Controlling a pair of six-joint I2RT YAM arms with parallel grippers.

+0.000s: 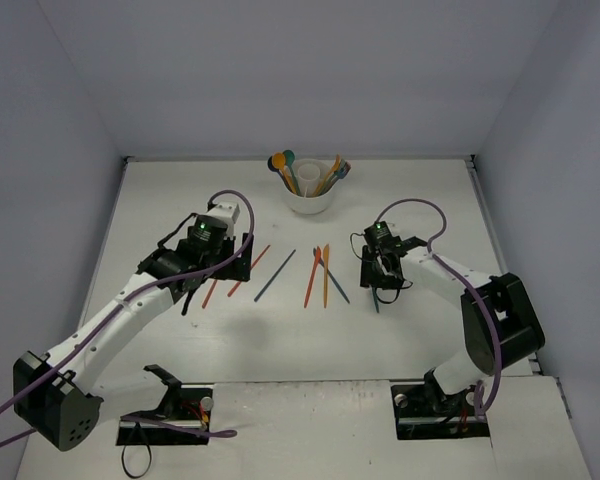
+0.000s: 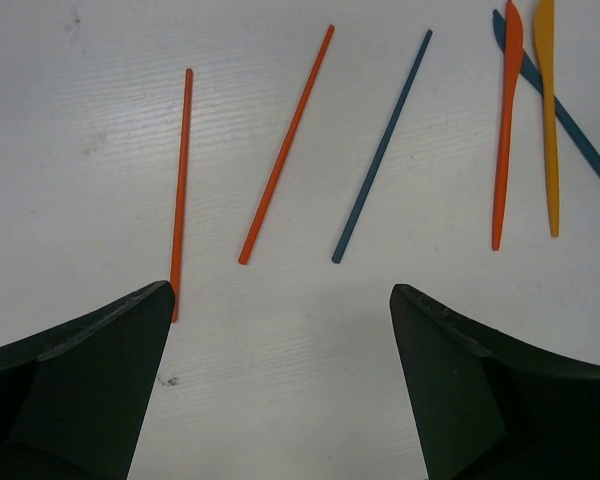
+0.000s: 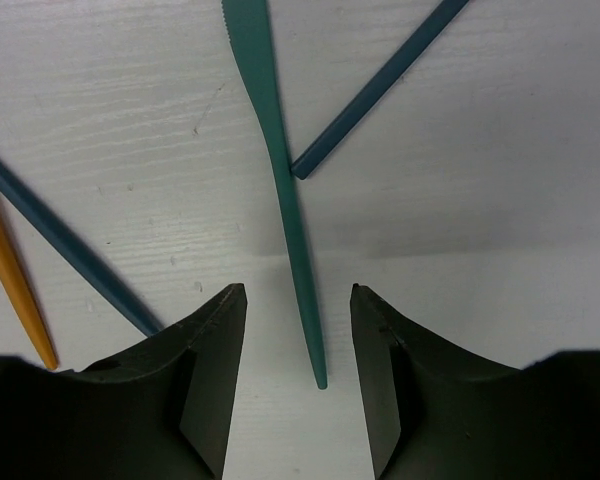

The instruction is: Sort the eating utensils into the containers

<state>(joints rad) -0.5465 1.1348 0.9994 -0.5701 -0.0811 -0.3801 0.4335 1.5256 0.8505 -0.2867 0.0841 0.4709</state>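
Currently the right gripper (image 3: pixel 298 292), half open and empty, straddles the teal knife (image 3: pixel 278 170) at 5 o'clock from the white cup (image 1: pixel 311 200); if pinched so near its handle end it may swivel free, while the left gripper (image 2: pixel 280 300) gapes empty.

No text, label, brand, number or sign can be read in any of the three views. The white cup (image 1: pixel 311 203), the plastic utensils (image 2: pixel 286 145) and the white tabletop (image 1: pixel 280 340) show plain, unmarked surfaces as far as the views resolve.
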